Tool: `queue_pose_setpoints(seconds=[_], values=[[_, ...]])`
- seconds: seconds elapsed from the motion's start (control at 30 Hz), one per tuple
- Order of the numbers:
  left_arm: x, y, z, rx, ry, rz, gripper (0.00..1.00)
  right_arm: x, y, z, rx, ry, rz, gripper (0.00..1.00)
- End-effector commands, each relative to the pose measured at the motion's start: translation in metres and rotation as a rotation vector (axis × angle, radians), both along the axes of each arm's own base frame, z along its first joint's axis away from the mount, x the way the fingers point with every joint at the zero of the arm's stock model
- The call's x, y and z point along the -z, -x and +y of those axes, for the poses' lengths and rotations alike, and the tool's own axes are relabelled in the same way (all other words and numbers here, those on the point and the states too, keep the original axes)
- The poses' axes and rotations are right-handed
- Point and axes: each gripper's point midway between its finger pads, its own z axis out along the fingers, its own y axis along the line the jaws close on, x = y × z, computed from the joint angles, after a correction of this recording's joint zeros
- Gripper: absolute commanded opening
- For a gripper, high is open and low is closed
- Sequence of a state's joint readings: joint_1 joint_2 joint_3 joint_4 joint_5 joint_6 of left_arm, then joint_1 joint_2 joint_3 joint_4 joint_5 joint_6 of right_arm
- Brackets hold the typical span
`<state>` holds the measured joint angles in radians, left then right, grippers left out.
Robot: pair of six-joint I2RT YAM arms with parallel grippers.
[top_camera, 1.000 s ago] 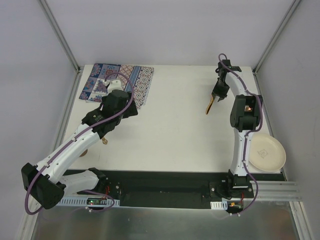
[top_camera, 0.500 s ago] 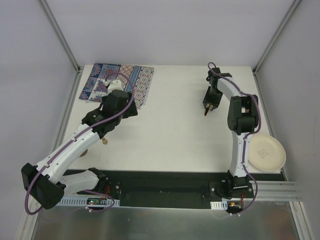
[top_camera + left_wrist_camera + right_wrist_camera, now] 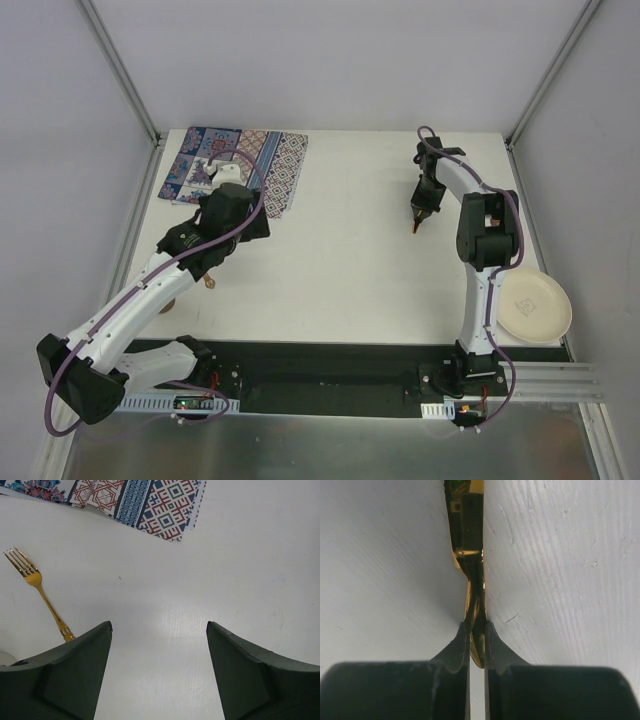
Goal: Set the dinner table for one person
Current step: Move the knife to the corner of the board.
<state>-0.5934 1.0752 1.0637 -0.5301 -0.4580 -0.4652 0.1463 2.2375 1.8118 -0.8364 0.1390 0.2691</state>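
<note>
Gripping a gold utensil (image 3: 472, 580) by its handle in the shut right tool (image 3: 476, 627), over the surface (image 3: 340, 270) — holding the left tool (image 3: 159, 625) wide, empty, near a gold fork (image 3: 34, 580).

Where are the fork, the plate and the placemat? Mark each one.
gold fork (image 3: 48, 605), left wrist view, middle of the handle.
white plate (image 3: 535, 307), top external view, bare centre.
patterned placemat (image 3: 285, 160), top external view, right-hand panel.
</note>
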Motion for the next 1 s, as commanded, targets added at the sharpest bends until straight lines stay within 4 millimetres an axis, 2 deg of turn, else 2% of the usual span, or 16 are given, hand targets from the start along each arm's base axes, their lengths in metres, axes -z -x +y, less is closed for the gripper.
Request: queue_pose_setpoints(seconds=[0.0,0.3,0.47,0.5,0.53,0.67,0.8,0.97], values=[[-0.006,-0.001,0.015,-0.035,-0.047,-0.013,0.76,-0.009,-0.002,-0.014,0.047,0.036,-0.008,0.01],[0.001,-0.005,0.016,-0.043,-0.062,0.012,0.75,-0.009,-0.02,-0.044,0.104,0.042,-0.018,0.01],[0.0,-0.002,0.021,-0.05,-0.078,0.017,0.75,-0.016,-0.036,-0.072,0.156,0.047,-0.04,0.01],[0.0,-0.002,0.021,-0.049,-0.081,0.019,0.75,-0.013,-0.038,-0.072,0.154,0.048,-0.034,0.01],[-0.001,-0.001,0.022,-0.053,-0.083,0.018,0.75,-0.013,-0.037,-0.087,0.18,0.048,-0.024,0.01],[0.001,0.002,0.026,-0.061,-0.09,0.027,0.75,-0.015,-0.042,-0.102,0.201,0.05,-0.033,0.01],[0.003,0.001,0.025,-0.064,-0.092,0.038,0.75,-0.014,-0.042,-0.102,0.191,0.04,-0.036,0.01],[0.01,-0.007,0.019,-0.062,-0.102,0.065,0.76,-0.015,-0.047,-0.086,0.159,-0.002,-0.052,0.2]])
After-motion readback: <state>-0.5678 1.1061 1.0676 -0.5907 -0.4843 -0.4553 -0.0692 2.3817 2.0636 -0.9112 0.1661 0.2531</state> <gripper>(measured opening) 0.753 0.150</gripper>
